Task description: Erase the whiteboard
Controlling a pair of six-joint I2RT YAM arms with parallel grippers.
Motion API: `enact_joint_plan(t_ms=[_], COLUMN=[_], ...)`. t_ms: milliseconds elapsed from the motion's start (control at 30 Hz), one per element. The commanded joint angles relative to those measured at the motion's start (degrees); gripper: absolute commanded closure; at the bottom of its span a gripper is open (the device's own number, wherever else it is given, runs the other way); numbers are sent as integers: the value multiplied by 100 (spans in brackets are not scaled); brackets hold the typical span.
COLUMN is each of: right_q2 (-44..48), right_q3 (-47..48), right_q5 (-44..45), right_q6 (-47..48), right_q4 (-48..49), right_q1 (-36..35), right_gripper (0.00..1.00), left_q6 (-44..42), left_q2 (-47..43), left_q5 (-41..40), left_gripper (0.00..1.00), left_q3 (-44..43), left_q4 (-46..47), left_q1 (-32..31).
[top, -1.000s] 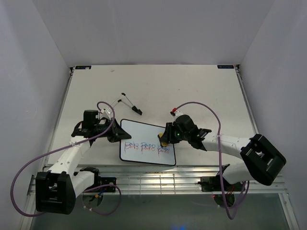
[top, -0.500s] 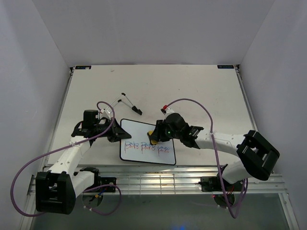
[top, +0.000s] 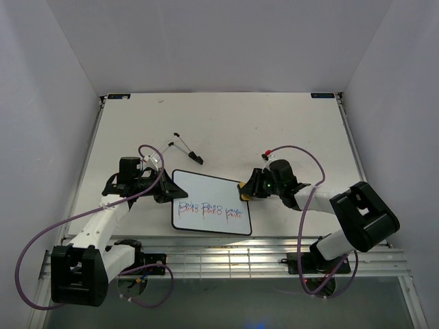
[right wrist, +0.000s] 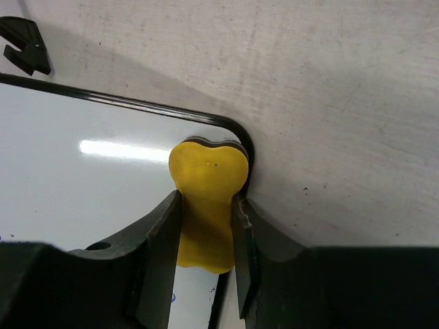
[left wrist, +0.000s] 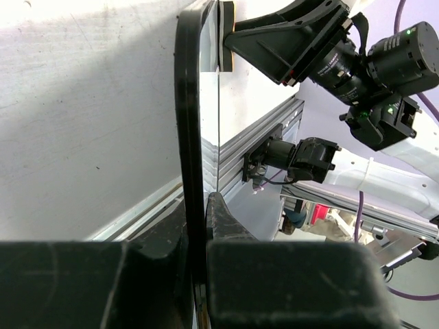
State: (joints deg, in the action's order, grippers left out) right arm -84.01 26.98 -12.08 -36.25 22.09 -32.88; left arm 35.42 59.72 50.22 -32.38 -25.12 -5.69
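Left fingers (left wrist: 226, 223) are clamping the whiteboard (top: 206, 190) by its left edge, while right fingers (right wrist: 161, 233) are gripping the yellow eraser (right wrist: 206, 185), holding it at the board's far right corner.

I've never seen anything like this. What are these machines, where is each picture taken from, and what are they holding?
These are two robot arms, left arm and right arm, bolted at the near edge of a table. The wide picture looks down from above; the others come from wrist cameras. On the table lies a whiteboard with red-and-blue writing. The left jaws are shut on its frame; the right jaws grip a yellow eraser at its far right corner.
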Motion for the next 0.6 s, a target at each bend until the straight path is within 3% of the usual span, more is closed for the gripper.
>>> enact_joint_plan(t_ms=[0,233,400,567], right_q2=[-563,-573,-669,-696], right_q3=[-212,104,641,1002], right_q5=[-303,-357,-1235,-1648], right_q6=[794,1032,1225,840], right_q4=[-854,-1083,-1207,-997], right_q1=[203,309,204,-271], right_gripper=[74,75,76,76], left_q6=[-351,-360,-369,-351], left_q2=[-93,-93,-49,-57], left_q5=[-179,-170,-144,-144], left_gripper=[100,100,100,100], left_q3=[-93,-93,-84,-84], left_q4=[210,201,218,245], left_q1=[-37,-37,-28,-37])
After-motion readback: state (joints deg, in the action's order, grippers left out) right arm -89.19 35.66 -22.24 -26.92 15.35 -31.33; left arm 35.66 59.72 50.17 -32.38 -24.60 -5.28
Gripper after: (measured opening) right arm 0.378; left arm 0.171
